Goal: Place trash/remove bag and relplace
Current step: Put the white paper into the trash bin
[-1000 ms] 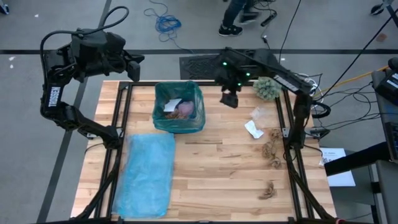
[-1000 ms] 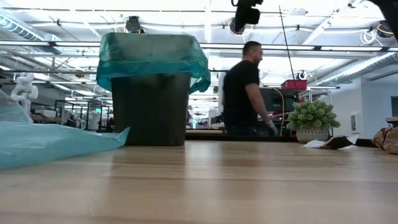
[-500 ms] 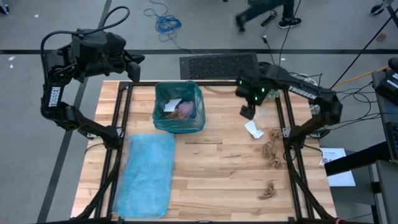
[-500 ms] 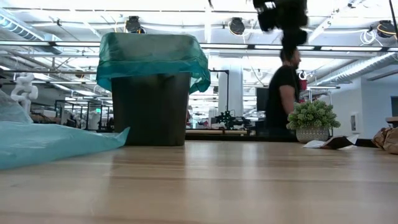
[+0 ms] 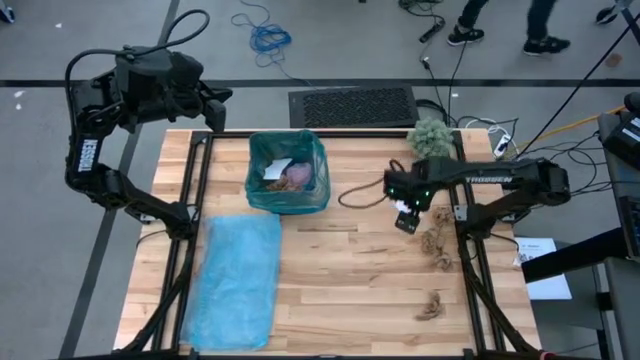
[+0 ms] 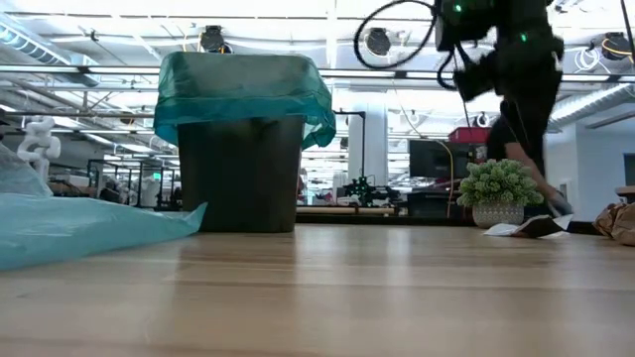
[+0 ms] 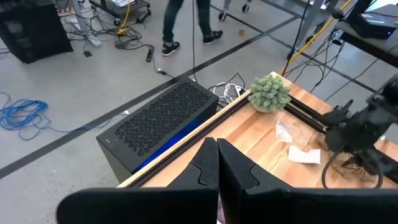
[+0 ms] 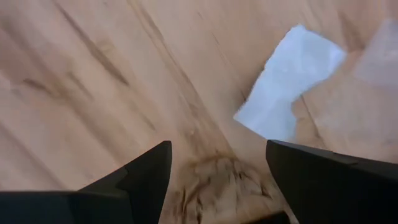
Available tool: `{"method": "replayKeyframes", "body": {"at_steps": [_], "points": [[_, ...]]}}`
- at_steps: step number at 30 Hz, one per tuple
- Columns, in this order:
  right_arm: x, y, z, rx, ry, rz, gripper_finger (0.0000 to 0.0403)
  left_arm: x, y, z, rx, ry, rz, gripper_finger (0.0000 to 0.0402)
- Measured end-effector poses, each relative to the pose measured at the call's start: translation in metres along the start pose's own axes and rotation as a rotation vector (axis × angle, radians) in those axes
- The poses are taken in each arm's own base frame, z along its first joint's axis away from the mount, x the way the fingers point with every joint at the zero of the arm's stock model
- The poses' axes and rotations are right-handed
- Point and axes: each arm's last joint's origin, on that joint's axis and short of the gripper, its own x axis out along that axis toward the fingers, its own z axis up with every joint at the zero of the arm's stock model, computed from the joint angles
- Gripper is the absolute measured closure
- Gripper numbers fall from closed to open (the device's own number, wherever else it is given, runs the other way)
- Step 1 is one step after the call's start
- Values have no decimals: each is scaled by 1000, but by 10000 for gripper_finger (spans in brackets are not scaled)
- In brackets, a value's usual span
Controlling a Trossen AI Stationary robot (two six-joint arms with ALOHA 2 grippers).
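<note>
Right wrist view looks straight down between two spread dark fingers (image 8: 143, 177) at the wooden table (image 8: 81, 74): a brown crumpled paper wad (image 8: 217, 183) lies just under the gap, and a white scrap (image 8: 286, 87) sits just beyond it — flat, creased, roughly oblong, its long axis running diagonally away from the wad.

From above, the bin (image 5: 288, 172) serves as landmark. Nearest the front edge, well to the right of the bin, a lone brown wad (image 5: 432, 306) lies by itself. Farther back, a cluster of brown wads (image 5: 437, 245) sits near the right rail, loose and shapeless, with no clear direction. The right gripper (image 5: 406, 218) hangs with its jaws wide apart and holding nothing, just beside that cluster, on the side toward the bin. A folded blue bag (image 5: 236, 282) lies flat in front of the bin, its long axis running front to back.

The bin itself is lined with a teal bag and already holds a white scrap (image 5: 277, 168) and a lilac-pink piece (image 5: 298, 177). Beyond it and to the right, a green potted plant sits at the table's back edge.

The left gripper (image 5: 215, 104) waits past the back-left corner, behind the bin — its fingers (image 7: 211, 168) pressed together, empty. On the floor beyond, a person's legs (image 5: 505, 20) pass.
</note>
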Motion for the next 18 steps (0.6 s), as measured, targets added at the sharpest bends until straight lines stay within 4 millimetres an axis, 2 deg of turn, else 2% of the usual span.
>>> {"method": "replayKeyframes", "body": {"at_steps": [5, 9, 12, 15, 18], "points": [[37, -1, -9, 89, -27, -95, 149, 0, 0, 0, -1, 0, 0, 402], [58, -9, -16, 159, -52, -178, 149, 0, 0, 0, -2, 0, 0, 402], [72, -12, -18, 181, -85, -165, 153, 0, 0, 0, -2, 0, 0, 402], [84, -14, -22, 216, -104, -154, 180, 0, 0, 0, -8, 0, 0, 402], [93, -18, -27, 249, -96, -159, 248, 0, 0, 0, -10, 0, 0, 402]]}}
